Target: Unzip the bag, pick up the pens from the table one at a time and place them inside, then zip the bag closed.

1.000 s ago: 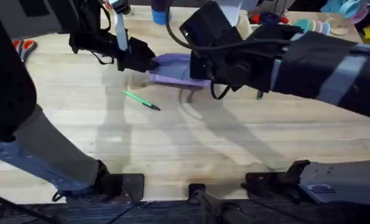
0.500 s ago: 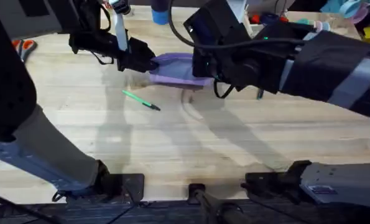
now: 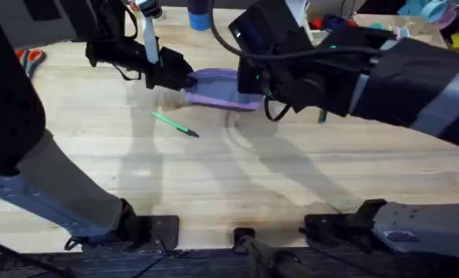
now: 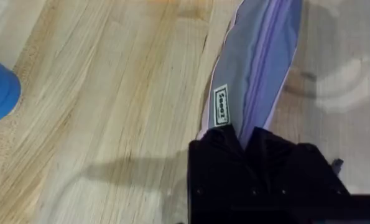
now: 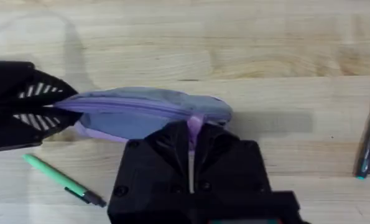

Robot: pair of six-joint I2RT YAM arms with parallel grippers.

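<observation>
Lavender fabric stretches between both arms: the left gripper (image 4: 244, 140) pinches one end of the bag (image 3: 217, 86) above the table (image 3: 214, 170) as an anchor, while the right gripper (image 5: 192, 134) is clamped on the zipper tab, seemingly to pull. Both pens, green (image 3: 175, 124) and dark (image 5: 369, 134), lie waiting.

At the far edge of the work surface, a blue cylindrical object (image 3: 199, 17) is seen standing near the middle. At the far right, a clutter of teal and pink round items (image 3: 395, 31) is gathered, with a red item (image 3: 318, 23) beside it. Orange-handled scissors (image 3: 30, 59) are laid at the far left. Soft shadows are cast across the surface.
</observation>
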